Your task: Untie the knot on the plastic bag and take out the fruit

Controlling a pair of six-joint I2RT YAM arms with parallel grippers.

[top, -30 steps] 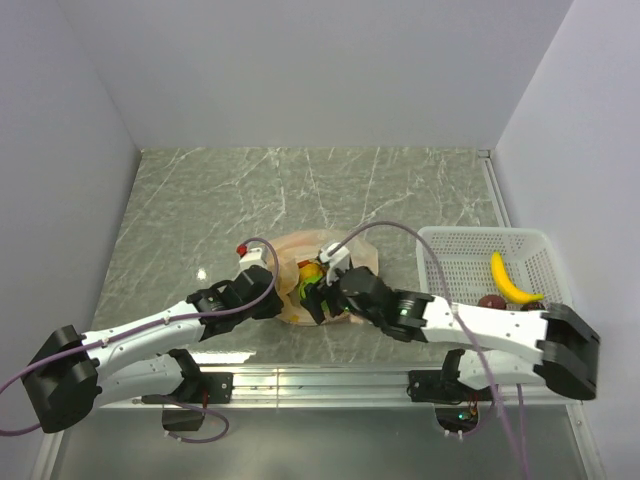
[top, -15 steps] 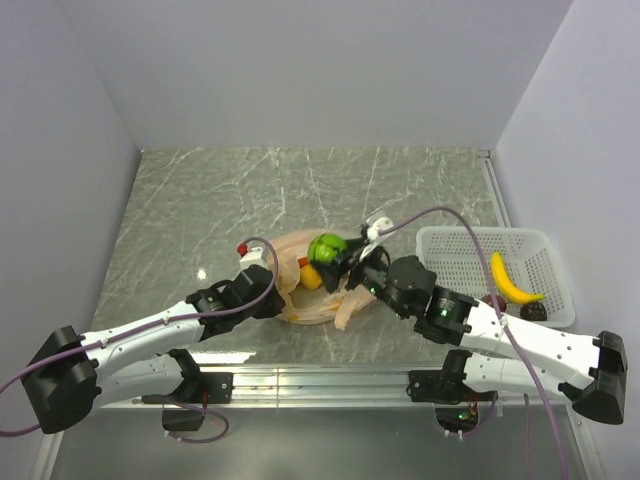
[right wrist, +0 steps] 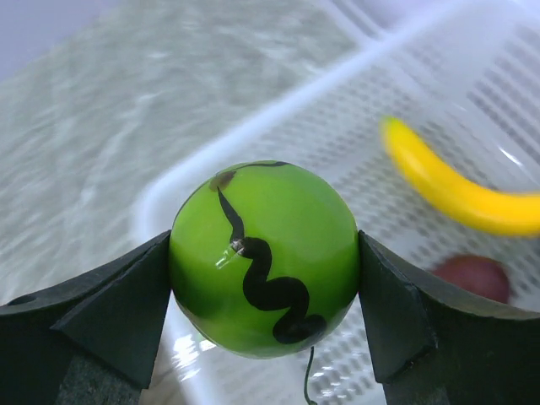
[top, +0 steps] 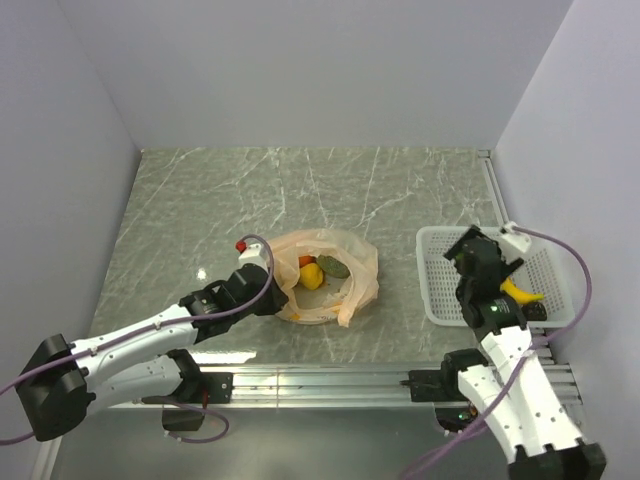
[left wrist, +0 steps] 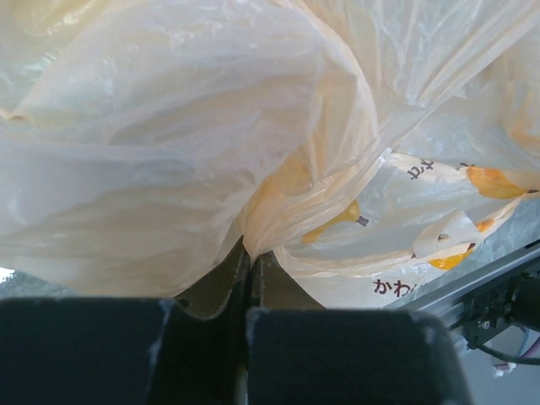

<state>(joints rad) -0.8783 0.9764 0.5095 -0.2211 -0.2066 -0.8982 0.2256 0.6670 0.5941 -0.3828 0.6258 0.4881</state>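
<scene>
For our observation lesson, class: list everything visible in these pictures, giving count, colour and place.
plastic bag: one, pale orange, table centre, open
fruit in bag: at least three, yellow-orange, dark green, red, inside the bag
green fruit: one, green with black squiggle, held above the basket
banana: one, yellow, in basket
dark red fruit: one, in basket
basket: one, white mesh, table's right side
table: one, grey marbled
left end effector: one, black, shut on the bag's plastic
right end effector: one, black, closed on the green fruit
</scene>
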